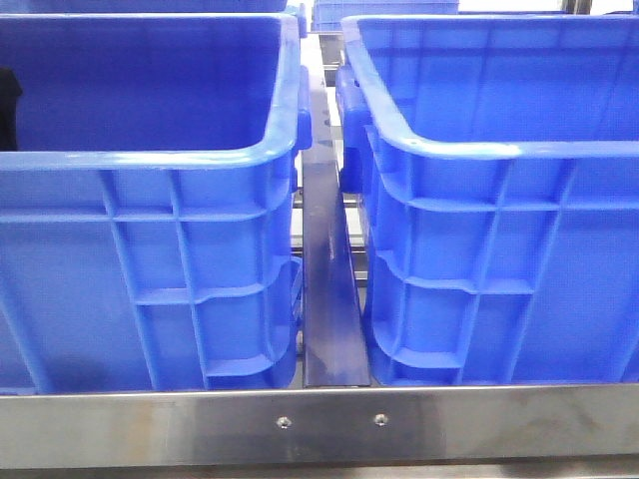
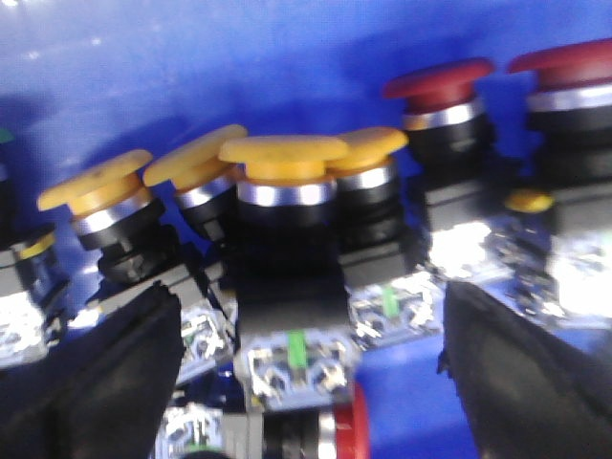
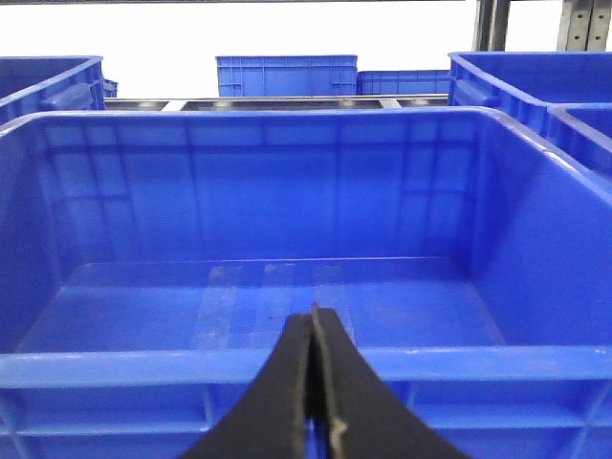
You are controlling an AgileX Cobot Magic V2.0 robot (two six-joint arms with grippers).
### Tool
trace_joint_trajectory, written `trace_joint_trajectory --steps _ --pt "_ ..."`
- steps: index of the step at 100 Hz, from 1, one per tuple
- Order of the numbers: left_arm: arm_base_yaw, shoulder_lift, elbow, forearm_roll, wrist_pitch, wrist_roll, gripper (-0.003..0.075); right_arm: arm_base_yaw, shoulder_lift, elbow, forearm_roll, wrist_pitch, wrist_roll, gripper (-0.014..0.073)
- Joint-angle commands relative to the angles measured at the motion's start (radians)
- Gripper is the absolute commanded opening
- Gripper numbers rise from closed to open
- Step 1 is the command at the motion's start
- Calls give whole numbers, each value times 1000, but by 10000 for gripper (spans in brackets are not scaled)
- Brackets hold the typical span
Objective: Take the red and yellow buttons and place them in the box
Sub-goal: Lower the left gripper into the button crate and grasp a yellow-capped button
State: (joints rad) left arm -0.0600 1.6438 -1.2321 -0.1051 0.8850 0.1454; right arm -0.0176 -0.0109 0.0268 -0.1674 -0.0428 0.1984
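Blue bin walls (image 2: 287,67) stand behind everything. Up close, the left gripper (image 2: 306,382) is wide open around a yellow button (image 2: 283,153), not squeezing. Red buttons (image 2: 438,81) stand farther back. The right gripper (image 3: 313,392) is pinched closed, empty, before an empty blue box (image 3: 287,363).

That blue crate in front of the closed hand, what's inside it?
Nothing that shows: the blue crate has a bare floor with a few pale tape-like strips. The closed right hand and the near rim hide a little of the floor's front edge.
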Motion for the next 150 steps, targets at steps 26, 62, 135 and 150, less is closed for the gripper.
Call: trace_joint_trajectory --steps 26,62,135,150 --pt "-9 20 -32 10 -58 -3 522 -2 -25 -19 -11 -85 -5 -69" --pt "-9 22 -32 11 -58 -3 216 -2 -25 -19 -11 -85 -5 -69" --pt "-137 -266 -32 -423 -93 417 198 -2 -25 -19 -11 -85 -5 -69" --pt "-249 -298 -32 -524 -86 491 198 -2 -25 -19 -11 -85 -5 -69"
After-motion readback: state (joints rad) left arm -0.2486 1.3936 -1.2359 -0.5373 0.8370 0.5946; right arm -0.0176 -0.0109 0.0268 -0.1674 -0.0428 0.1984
